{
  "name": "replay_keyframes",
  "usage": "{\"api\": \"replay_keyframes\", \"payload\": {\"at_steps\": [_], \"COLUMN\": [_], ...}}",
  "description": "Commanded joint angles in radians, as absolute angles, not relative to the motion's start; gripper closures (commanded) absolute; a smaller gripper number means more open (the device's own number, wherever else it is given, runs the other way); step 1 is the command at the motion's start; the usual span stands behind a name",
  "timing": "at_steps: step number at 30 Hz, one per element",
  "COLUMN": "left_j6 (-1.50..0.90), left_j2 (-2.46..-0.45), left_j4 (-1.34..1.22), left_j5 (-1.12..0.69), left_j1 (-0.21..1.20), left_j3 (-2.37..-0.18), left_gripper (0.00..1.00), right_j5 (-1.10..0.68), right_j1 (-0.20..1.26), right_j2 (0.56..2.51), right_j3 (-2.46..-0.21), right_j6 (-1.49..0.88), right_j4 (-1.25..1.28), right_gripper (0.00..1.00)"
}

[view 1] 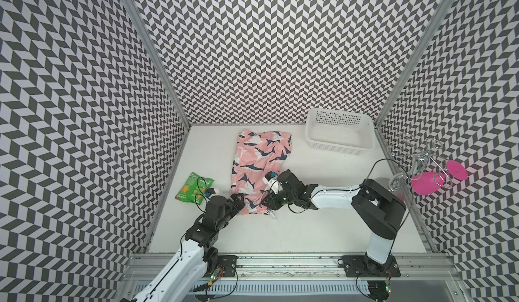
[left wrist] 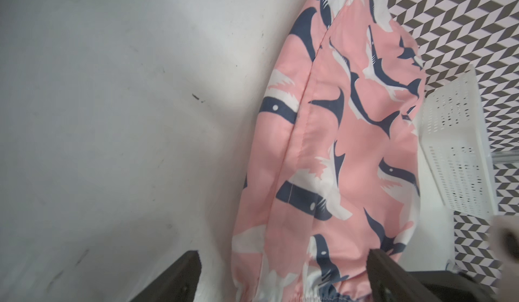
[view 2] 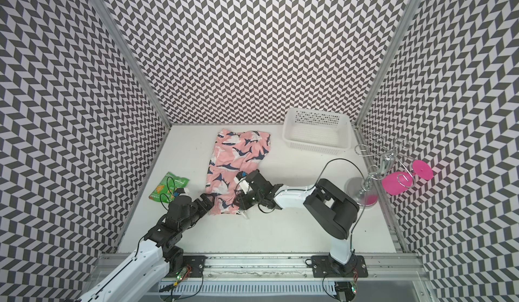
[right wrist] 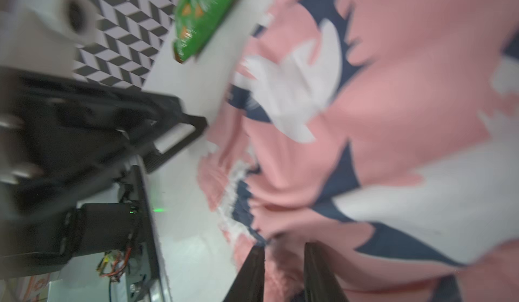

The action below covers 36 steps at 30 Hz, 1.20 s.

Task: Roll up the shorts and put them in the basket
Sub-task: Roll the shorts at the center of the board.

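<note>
The pink shark-print fabric shorts [view 1: 259, 160] lie flat mid-table, gathered waistband toward the robot, near a green snack bag [view 1: 191, 186]. The left gripper [left wrist: 283, 254] gapes wide astride one waistband corner. The right gripper [right wrist: 284, 254], narrowed, is still part open at the other.

Bright, even overhead light fills both top views. Shadows on the table [view 1: 309, 230] are faint, and the patterned walls [view 1: 56, 118] bow at the frame edges. Beyond the right gripper [right wrist: 285, 247] jaws, the shorts [right wrist: 393, 118] smear with motion blur. Between the left gripper [left wrist: 283, 252] jaws the fabric is slightly soft.
</note>
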<state>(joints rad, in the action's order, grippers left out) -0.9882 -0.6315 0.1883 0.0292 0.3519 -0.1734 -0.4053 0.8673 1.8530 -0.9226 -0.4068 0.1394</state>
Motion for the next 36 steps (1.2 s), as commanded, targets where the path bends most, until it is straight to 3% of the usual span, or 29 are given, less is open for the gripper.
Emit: {"api": "replay_keyframes", "payload": {"at_steps": [1, 10, 19, 27, 32, 36], "left_j6": [-0.946, -0.943, -0.943, -0.908, -0.907, -0.904], "left_j2": [-0.665, -0.861, -1.198, -1.194, -1.132, -1.073], "left_j4": [0.054, -0.235, -0.568, -0.635, -0.613, -0.539], "left_j5": [-0.044, -0.213, -0.391, -0.434, -0.433, -0.398], "left_j1": [0.339, 0.340, 0.394, 0.417, 0.418, 0.418], "left_j3": [-0.140, -0.071, -0.074, -0.094, -0.097, -0.107], "left_gripper": [0.03, 0.04, 0.09, 0.07, 0.41, 0.57], "right_j5": [-0.425, -0.445, -0.473, -0.492, -0.499, -0.504], "right_j1": [0.810, 0.787, 0.784, 0.784, 0.784, 0.789], "right_j2": [1.864, 1.917, 1.936, 1.939, 1.928, 1.906], "right_j3": [-0.826, -0.736, -0.768, -0.774, -0.779, -0.782], "right_j6": [-0.449, -0.481, -0.479, -0.488, -0.491, -0.485], "right_j4": [0.232, 0.323, 0.321, 0.339, 0.340, 0.327], "right_gripper": [0.73, 0.74, 0.74, 0.74, 0.74, 0.74]}}
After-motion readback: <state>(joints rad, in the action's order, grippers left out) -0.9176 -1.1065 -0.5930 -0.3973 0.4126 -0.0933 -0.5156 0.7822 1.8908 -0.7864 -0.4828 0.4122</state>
